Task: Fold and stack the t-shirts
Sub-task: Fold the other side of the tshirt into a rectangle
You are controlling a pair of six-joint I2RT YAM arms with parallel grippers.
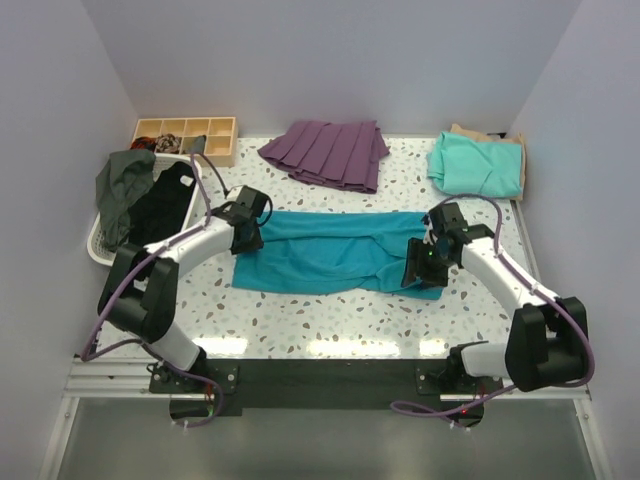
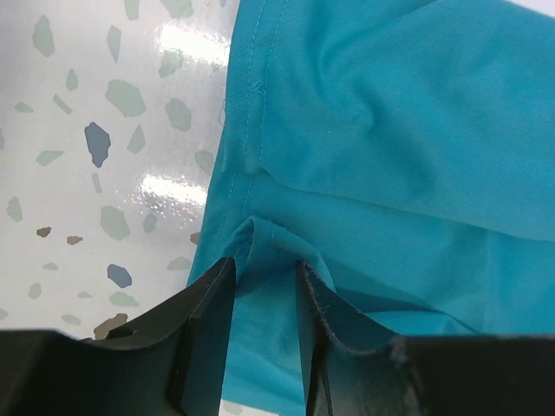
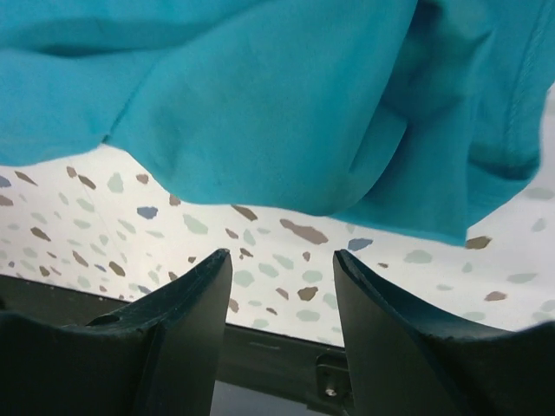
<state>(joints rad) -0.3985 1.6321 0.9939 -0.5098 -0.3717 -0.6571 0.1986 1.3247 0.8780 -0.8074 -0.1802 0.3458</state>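
The deep teal-blue t-shirt [image 1: 330, 250] lies spread lengthways across the middle of the table. My left gripper [image 1: 247, 236] is at the shirt's left edge. In the left wrist view the left gripper [image 2: 264, 264] is part open around a raised fold of the teal-blue t-shirt [image 2: 390, 130] at its hem. My right gripper [image 1: 418, 263] is at the shirt's right end. In the right wrist view the right gripper [image 3: 282, 256] is open and empty over bare table, just short of the teal-blue t-shirt's edge [image 3: 260, 87]. The mint-green t-shirt [image 1: 478, 165] lies folded at the back right on the tan t-shirt [image 1: 503, 138].
A purple pleated garment [image 1: 328, 152] lies at the back centre. A wooden compartment tray [image 1: 185, 135] stands at the back left. A white basket [image 1: 103, 243] with dark clothes [image 1: 150, 200] sits at the left edge. The speckled table [image 1: 330, 315] shows in front of the shirt.
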